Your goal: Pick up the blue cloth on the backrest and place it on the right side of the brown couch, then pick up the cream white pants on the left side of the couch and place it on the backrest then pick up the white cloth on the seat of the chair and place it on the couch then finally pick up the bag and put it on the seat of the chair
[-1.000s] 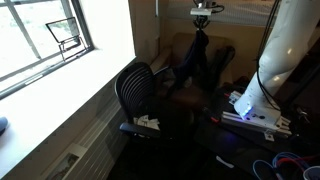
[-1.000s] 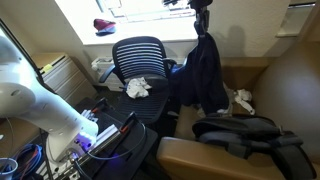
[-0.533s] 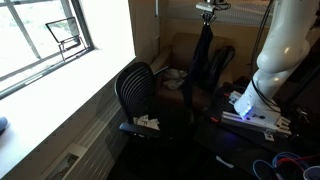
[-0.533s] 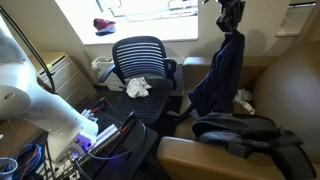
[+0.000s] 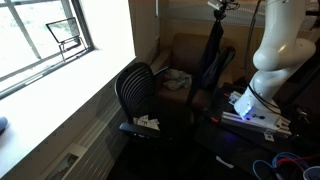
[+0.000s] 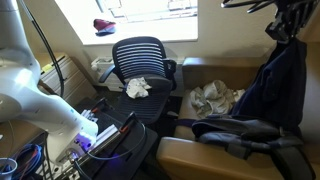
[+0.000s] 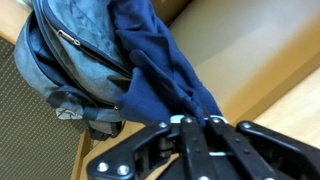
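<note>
1. The gripper (image 7: 198, 124) is clamped on the blue cloth (image 7: 160, 60); in the wrist view its dark fingers meet at the lower middle of the frame, with the fabric running up and left out of them.
2. The cloth is deep navy, thin and limp. In both exterior views it hangs as one long folded drape from the gripper (image 6: 284, 28), in the upper right of the frame.
3. In an exterior view the blue cloth (image 5: 213, 50) hangs in front of the brown couch (image 5: 180, 50), at the top centre-right of the frame.
4. The gripper (image 5: 222, 6) is cut off by the top edge there, and the dim light hides its jaws.
5. Whether the hem of the cloth (image 6: 280, 85) touches the bag (image 6: 240, 130) below it cannot be told; both are dark and merge.
6. In the wrist view the bag (image 7: 70, 60) looks grey-blue with a zip, cut off at the top left.
7. The cream white pants (image 6: 213, 98) lie crumpled on the couch seat, centre right.
8. The chair (image 6: 140, 55) stands centre left, with the white cloth (image 6: 137, 87) bunched on its seat.
9. A window (image 5: 45, 35) lights the upper left; the white robot arm (image 5: 280, 45) fills the right.
</note>
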Motion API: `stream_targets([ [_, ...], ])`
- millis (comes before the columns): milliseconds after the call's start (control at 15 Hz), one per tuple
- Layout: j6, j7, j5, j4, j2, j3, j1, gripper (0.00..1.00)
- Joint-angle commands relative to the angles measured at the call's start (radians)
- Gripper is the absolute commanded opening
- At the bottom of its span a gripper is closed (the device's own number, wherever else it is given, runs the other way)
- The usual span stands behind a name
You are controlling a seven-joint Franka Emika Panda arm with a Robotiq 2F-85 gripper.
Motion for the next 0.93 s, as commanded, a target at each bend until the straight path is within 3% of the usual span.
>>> stream_targets([
  [0, 0.044, 0.035, -0.017, -0.035, -0.017, 0.008, 0.017, 0.02],
  [67, 0.132, 0.152, -0.009, -0.057, -0.003, -0.024, 0.056, 0.02],
  [267, 0.254, 0.261, 0.04, 0.049, 0.123, 0.009, 0.003, 0.02],
  [600, 0.383, 0.481, 0.024, 0.286, 0.386, -0.033, -0.088, 0.02],
  [667, 0.374, 0.409, 0.019, 0.138, 0.27, -0.012, -0.045, 0.32],
  [733, 0.377, 0.422, 0.018, 0.164, 0.304, -0.017, -0.058, 0.09],
  [867, 0.378, 0.422, 0.018, 0.164, 0.312, -0.017, -0.059, 0.22],
])
